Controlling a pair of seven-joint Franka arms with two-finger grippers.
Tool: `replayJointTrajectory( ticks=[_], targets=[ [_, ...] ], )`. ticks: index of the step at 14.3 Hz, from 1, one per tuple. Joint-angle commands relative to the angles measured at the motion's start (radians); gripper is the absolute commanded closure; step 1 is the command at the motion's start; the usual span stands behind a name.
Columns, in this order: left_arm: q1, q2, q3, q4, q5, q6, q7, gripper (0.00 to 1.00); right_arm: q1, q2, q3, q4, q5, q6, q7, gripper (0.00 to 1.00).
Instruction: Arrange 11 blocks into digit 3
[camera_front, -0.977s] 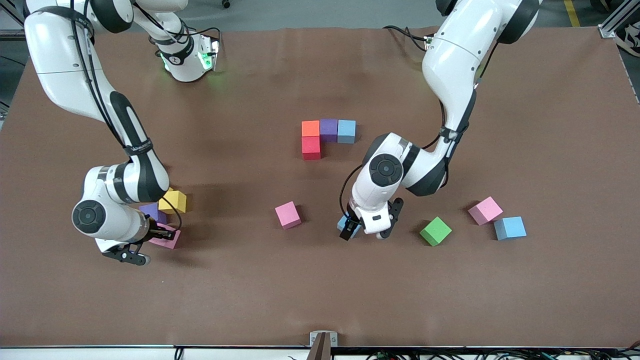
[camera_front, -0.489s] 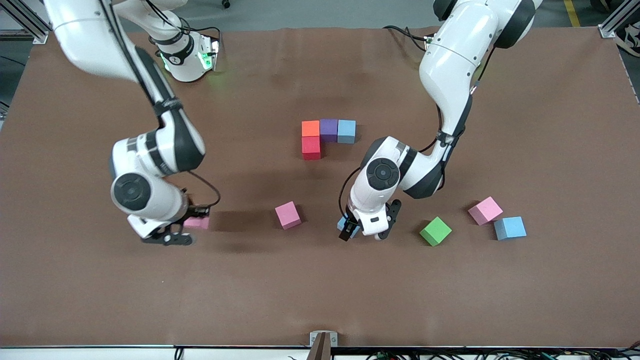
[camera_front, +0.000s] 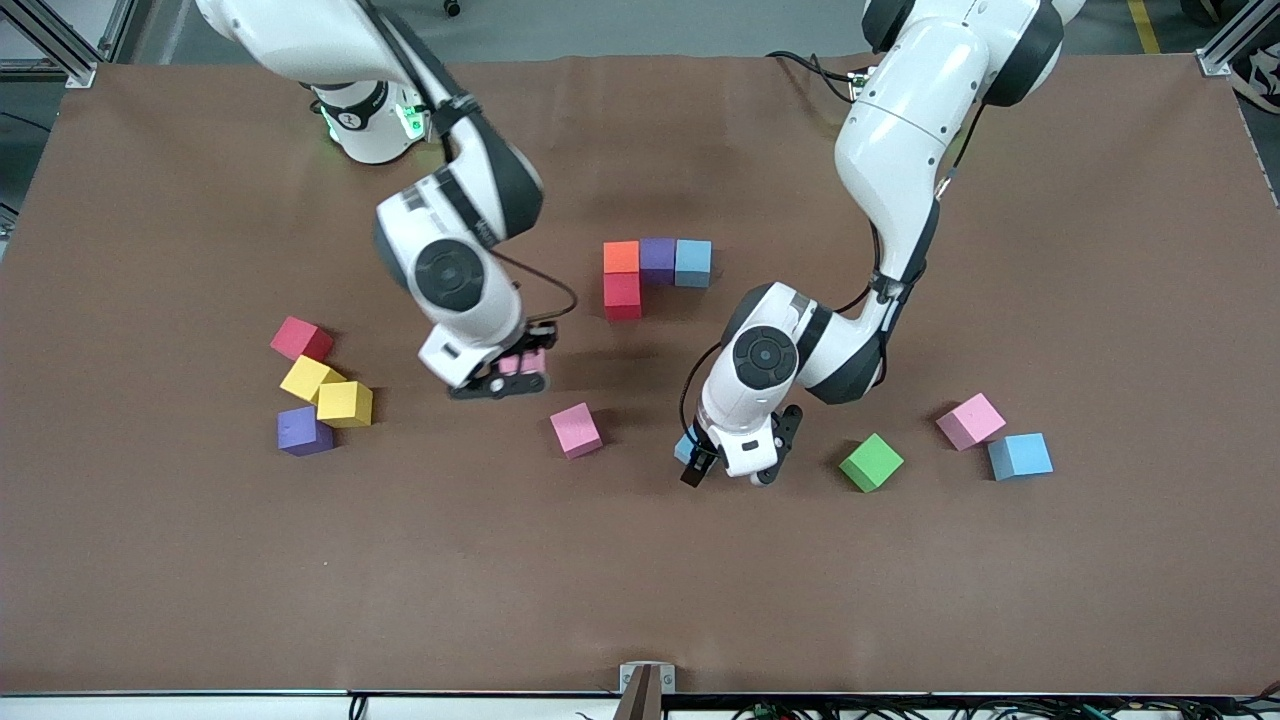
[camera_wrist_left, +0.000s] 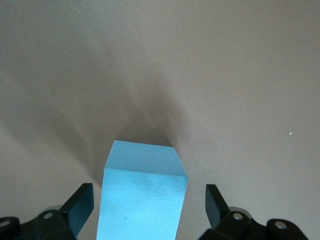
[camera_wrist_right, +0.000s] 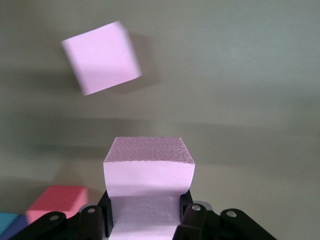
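Pinches small matte pink cube (camera_wrist_right: 148, 172) in right gripper (camera_front: 515, 372), seven o'clock of started digit 3 (camera_front: 657, 262); could bump its red cube (camera_front: 622, 296). Straddles matte blue cube (camera_wrist_left: 145, 167), five o'clock, left gripper (camera_wrist_left: 148, 200) spread; could twist it closing.

You see a brown table surface (camera_front: 640, 580) spanning the workspace. A small metal bracket (camera_front: 646, 678) sits at its edge nearest the front camera. Black cables (camera_front: 820, 70) trail near the left arm's base.

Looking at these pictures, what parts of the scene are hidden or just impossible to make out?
- Blue block, front view: mostly covered by the left gripper.
- The same block, left wrist view: lower part cut off by the frame edge.
- Carried pink block, front view: largely hidden by the right gripper.
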Motion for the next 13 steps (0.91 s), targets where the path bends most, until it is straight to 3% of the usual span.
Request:
replayJointTrajectory(
  ticks=[1, 3, 6, 11, 13],
  targets=[
    [-0.014, 0.035, 0.012, 0.034, -0.008, 0.011, 0.000, 0.18, 0.084, -0.016, -0.011, -0.045, 0.012, 0.081, 0.113, 0.68],
    [-0.014, 0.038, 0.011, 0.033, -0.008, 0.019, -0.002, 0.33, 0.126, 0.023, -0.013, -0.042, 0.010, 0.129, 0.144, 0.68],
    [-0.010, 0.031, 0.008, 0.030, -0.014, 0.019, -0.003, 0.74, 0.169, 0.098, -0.022, -0.033, 0.009, 0.210, 0.146, 0.68],
    [0.002, -0.029, 0.008, 0.008, -0.015, -0.018, -0.012, 0.82, 0.176, 0.204, -0.045, 0.070, 0.007, 0.217, 0.152, 0.68],
    [0.001, -0.057, 0.009, 0.004, -0.017, -0.059, -0.119, 0.83, 0.183, 0.225, -0.046, 0.079, 0.004, 0.218, 0.152, 0.68]
  ],
)
